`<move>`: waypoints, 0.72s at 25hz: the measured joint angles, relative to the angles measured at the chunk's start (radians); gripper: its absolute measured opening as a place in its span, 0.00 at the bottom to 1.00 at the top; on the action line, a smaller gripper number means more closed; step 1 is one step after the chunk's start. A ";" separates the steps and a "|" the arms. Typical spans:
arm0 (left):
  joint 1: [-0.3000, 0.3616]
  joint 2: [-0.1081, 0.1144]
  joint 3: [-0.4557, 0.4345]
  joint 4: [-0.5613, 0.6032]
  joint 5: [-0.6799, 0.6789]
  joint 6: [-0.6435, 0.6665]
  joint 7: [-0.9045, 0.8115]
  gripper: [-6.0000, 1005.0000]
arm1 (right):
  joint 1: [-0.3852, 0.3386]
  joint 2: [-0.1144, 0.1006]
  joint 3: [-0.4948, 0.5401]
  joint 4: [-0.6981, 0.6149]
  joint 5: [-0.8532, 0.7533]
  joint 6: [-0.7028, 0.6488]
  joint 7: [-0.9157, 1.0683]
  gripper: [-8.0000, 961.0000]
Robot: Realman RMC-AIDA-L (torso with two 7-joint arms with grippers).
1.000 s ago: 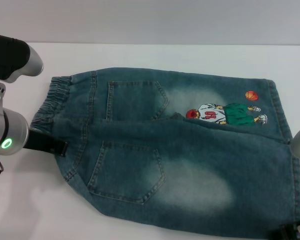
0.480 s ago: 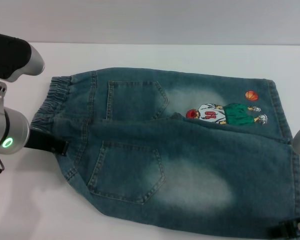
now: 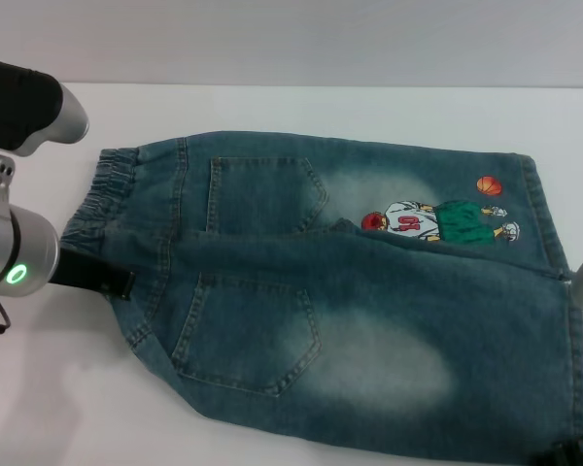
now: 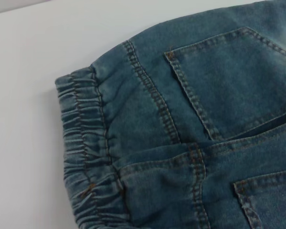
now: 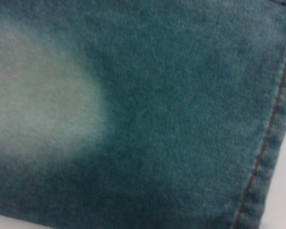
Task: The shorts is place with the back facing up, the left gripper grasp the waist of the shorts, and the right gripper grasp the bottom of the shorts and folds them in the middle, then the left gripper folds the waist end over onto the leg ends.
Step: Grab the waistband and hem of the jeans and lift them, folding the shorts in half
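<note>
Lying flat, the shorts (image 3: 350, 291) look soft, floppy, fairly heavy denim. The left gripper (image 3: 105, 280) meets the waist of the shorts (image 3: 102, 189) at the near-left corner, the thick bunched elastic being the likeliest sure hold; the right gripper (image 3: 575, 451) sits by the bottom of the shorts (image 3: 554, 243), near-right. Jaw state: cannot tell for either.

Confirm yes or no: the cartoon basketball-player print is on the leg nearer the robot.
No, in the head view the cartoon print sits on the far leg of the shorts, beside the hem on the robot's right.
</note>
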 joint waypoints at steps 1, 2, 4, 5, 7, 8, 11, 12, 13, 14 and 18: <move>0.000 0.000 0.000 0.001 0.000 0.000 0.000 0.01 | 0.000 -0.001 0.002 0.000 -0.002 -0.004 0.000 0.78; -0.001 0.000 0.000 0.002 0.000 0.000 0.000 0.01 | 0.000 -0.001 0.005 0.000 -0.005 -0.008 0.000 0.78; -0.001 0.000 0.000 0.006 0.000 0.000 0.000 0.01 | 0.000 -0.002 0.007 0.000 -0.008 -0.009 0.000 0.78; -0.002 0.000 0.000 0.008 0.000 0.000 0.000 0.01 | 0.000 -0.002 0.008 -0.003 -0.008 -0.008 0.000 0.78; -0.006 0.000 0.001 0.011 0.000 -0.001 0.000 0.01 | 0.001 -0.001 0.008 -0.007 -0.009 -0.005 0.000 0.78; -0.007 0.000 0.002 0.011 0.000 -0.001 0.000 0.01 | 0.002 -0.001 0.007 -0.008 -0.009 -0.004 0.000 0.78; -0.010 0.000 0.005 0.012 0.000 -0.002 0.000 0.01 | 0.002 -0.001 0.006 -0.012 -0.009 0.001 0.000 0.78; -0.013 0.000 0.007 0.012 0.000 -0.003 0.000 0.01 | 0.002 0.000 0.006 -0.015 -0.009 0.003 0.000 0.78; -0.014 0.000 0.008 0.012 0.000 -0.003 0.000 0.01 | 0.002 0.000 0.005 -0.017 -0.008 0.007 0.000 0.78; -0.014 0.000 0.008 0.012 0.000 -0.003 0.000 0.01 | 0.002 0.001 0.004 -0.019 -0.007 0.011 0.000 0.78; -0.016 0.000 0.010 0.011 0.000 -0.003 0.000 0.01 | 0.003 0.001 -0.001 -0.029 -0.003 0.023 0.000 0.78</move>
